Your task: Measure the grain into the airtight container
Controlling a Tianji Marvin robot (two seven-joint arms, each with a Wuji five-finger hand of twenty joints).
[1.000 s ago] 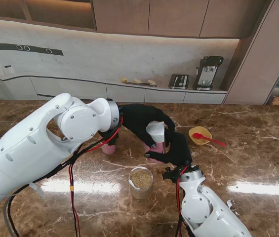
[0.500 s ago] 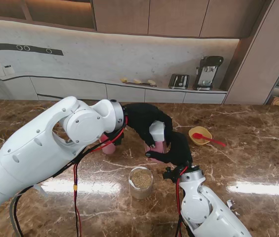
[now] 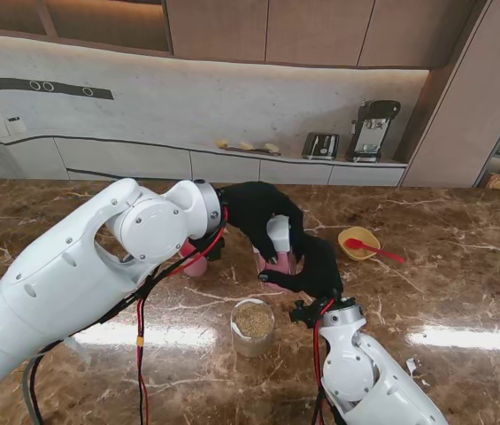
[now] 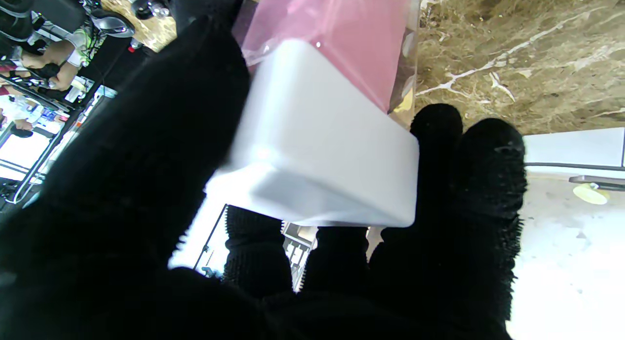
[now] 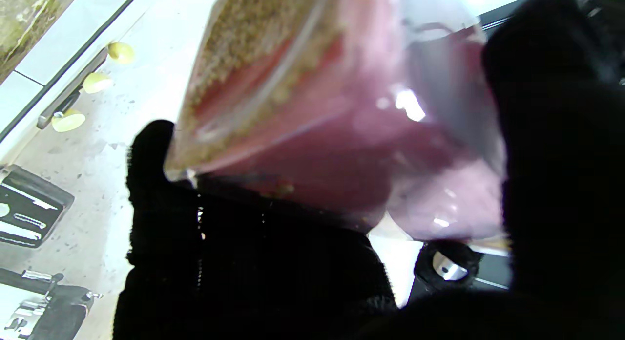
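Observation:
The pink airtight container (image 3: 275,264) is held up above the marble table at the middle. My right hand (image 3: 316,266) is shut around its lower body from the right. Its white lid (image 3: 279,235) is at the container's top, with my left hand (image 3: 257,212) shut on it from the left. In the left wrist view the lid (image 4: 317,159) lies between thumb and fingers (image 4: 488,183) against the pink wall (image 4: 342,32). Whether it is seated I cannot tell. In the right wrist view, brown grain shows through the container (image 5: 332,135). A glass jar of grain (image 3: 253,326) stands nearer to me.
A yellow bowl (image 3: 356,237) with a red spoon (image 3: 375,251) sits to the right of the container. A pink cup (image 3: 194,263) stands partly hidden behind my left wrist. Red cables hang from both arms. A counter with appliances runs along the far wall.
My left arm has swung slightly, and the lid and container top have shifted a little to the left. The right hand keeps its hold.

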